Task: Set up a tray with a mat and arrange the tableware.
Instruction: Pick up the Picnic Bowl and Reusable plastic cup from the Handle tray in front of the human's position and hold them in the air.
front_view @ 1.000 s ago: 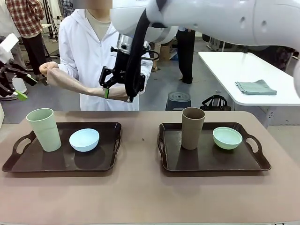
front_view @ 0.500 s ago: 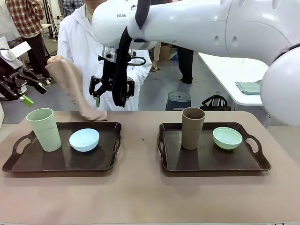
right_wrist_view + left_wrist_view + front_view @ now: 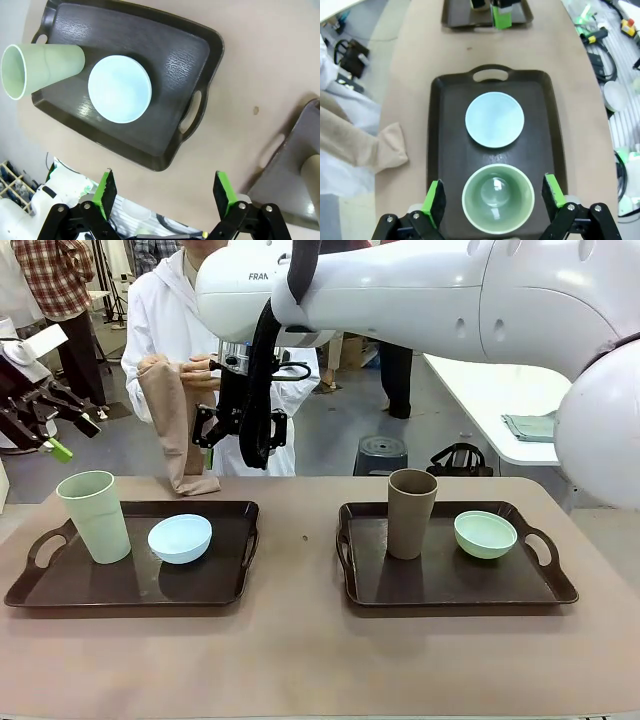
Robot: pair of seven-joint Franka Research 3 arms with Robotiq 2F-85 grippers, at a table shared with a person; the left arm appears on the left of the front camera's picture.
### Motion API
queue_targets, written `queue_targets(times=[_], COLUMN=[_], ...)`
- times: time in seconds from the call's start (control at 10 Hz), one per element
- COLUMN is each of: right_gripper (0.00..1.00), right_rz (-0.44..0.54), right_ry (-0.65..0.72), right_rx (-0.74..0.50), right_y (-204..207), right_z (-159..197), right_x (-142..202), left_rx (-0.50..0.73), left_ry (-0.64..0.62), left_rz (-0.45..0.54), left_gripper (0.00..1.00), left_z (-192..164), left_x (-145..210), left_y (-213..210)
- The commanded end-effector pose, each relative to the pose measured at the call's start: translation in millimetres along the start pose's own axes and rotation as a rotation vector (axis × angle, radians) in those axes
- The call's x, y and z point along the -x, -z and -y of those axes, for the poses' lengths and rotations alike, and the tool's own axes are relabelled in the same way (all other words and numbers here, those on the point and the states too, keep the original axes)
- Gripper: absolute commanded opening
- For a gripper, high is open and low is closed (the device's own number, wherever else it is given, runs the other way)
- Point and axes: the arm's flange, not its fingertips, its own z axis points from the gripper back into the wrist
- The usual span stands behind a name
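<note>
Matte pale green tapered cup (image 3: 95,517) beside light blue bowl (image 3: 180,538) on left dark tray (image 3: 130,590), brown cup (image 3: 411,512) beside mint green bowl (image 3: 485,534) on right tray (image 3: 450,590), beige mat (image 3: 178,435) hanging from person's hand (image 3: 203,371) to counter (image 3: 300,640), left claw (image 3: 493,197) and right claw (image 3: 165,192) spread apart, empty.

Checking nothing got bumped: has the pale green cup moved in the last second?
No. The pale green cup stands in the same spot on the left tray, just left of the blue bowl, as before.
</note>
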Motion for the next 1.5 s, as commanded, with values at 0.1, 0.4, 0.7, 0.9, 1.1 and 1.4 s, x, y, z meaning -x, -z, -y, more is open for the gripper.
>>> queue_targets(times=[0.1, 0.4, 0.7, 0.9, 1.1, 1.4], right_gripper=[1.00, 1.00, 1.00, 1.00, 1.00, 1.00], right_rz=[0.001, 0.000, 0.012, 0.041, 0.084, 0.087], right_ry=[-0.003, 0.000, -0.008, 0.010, 0.040, 0.080], right_rx=[-0.007, 0.000, -0.003, 0.010, 0.043, 0.114], right_y=[-4, 0, 8, 27, 50, 75], right_z=[0, 0, -9, -20, -31, -38], right_x=[1, 0, -4, -5, -11, -18], left_rx=[0.002, 0.056, 0.131, 0.144, 0.110, 0.095], left_ry=[0.019, 0.080, 0.158, 0.146, 0.097, 0.057], left_rz=[0.004, 0.112, 0.244, 0.250, 0.253, 0.259], left_gripper=[1.00, 1.00, 1.00, 1.00, 1.00, 1.00], left_z=[2, 1, 8, 15, 15, 11], left_x=[3, 44, 96, 118, 135, 146], left_y=[1, -16, -19, -4, 14, 28])
